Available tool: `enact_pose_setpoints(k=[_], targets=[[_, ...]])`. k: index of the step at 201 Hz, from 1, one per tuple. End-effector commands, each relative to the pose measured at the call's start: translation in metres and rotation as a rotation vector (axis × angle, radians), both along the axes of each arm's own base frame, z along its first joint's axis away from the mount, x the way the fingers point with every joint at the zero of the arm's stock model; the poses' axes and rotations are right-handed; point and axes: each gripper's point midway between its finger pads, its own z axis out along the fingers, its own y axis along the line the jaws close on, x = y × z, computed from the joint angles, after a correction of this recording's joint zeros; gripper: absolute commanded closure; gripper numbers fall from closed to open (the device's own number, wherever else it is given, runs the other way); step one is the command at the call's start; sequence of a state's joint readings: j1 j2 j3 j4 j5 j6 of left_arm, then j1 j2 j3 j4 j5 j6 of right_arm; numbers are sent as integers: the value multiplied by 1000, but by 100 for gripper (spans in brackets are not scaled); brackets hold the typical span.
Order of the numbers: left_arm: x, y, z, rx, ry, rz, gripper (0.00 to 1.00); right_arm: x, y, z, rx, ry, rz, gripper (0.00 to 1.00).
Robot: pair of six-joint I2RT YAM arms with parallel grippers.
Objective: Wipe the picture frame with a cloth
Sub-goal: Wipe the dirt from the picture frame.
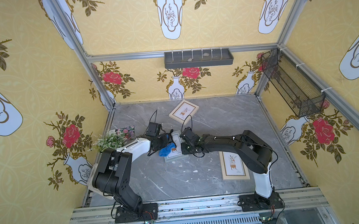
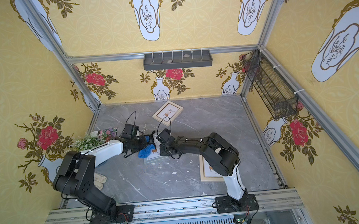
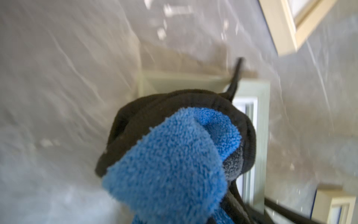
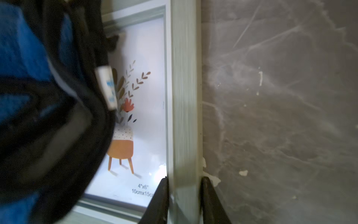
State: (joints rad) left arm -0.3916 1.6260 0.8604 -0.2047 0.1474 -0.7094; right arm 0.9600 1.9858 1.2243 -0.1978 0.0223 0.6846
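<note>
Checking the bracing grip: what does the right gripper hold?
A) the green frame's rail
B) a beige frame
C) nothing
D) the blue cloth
A: in the right wrist view, the right gripper has one finger on each side of the green frame rail.

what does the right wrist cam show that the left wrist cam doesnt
Only the right wrist view: the print, a potted plant on an orange stool, and the right gripper clamped on the rail of the pale-green frame. Only the left wrist view: two beige frames lying further off. Both: the blue cloth, the pale-green frame and the grey marble table.
</note>
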Motion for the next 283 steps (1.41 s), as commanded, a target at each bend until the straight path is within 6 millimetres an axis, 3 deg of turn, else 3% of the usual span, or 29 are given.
enact_pose_setpoints(k=[1,22,40,56,93,118,136,180,197,215,257,271,283], targets=[[-54,-12,-19,26,134,-48,100,-16,-36,-27,-157,77,-38,85],[-86,-9,-33,7,187,-15,100,-16,-36,-29,-157,83,-37,85],[-85,0,-39,21,180,16,100,-17,-35,-30,-162,84,-31,85],[-64,3,-36,-3,163,19,100,-16,-35,-30,-163,85,-30,85],[22,22,-12,18,54,59,100,-17,-38,-28,-167,82,-40,85],[41,26,-12,17,49,56,100,-16,-37,-27,-164,80,-45,85],[24,20,-9,24,46,35,100,-16,-37,-28,-164,82,-46,85],[-67,0,-28,32,146,-17,100,-15,-34,-30,-160,89,-29,85],[-75,3,-35,16,159,4,100,-13,-34,-30,-157,89,-32,85],[-53,14,-35,-21,151,38,100,-14,-35,-31,-160,92,-33,85],[39,29,-18,-19,67,58,100,-14,-37,-28,-165,86,-40,85],[47,27,-14,-18,59,52,100,-14,-39,-27,-169,83,-45,85],[40,23,-12,-22,60,44,100,-15,-39,-26,-168,82,-46,85]])
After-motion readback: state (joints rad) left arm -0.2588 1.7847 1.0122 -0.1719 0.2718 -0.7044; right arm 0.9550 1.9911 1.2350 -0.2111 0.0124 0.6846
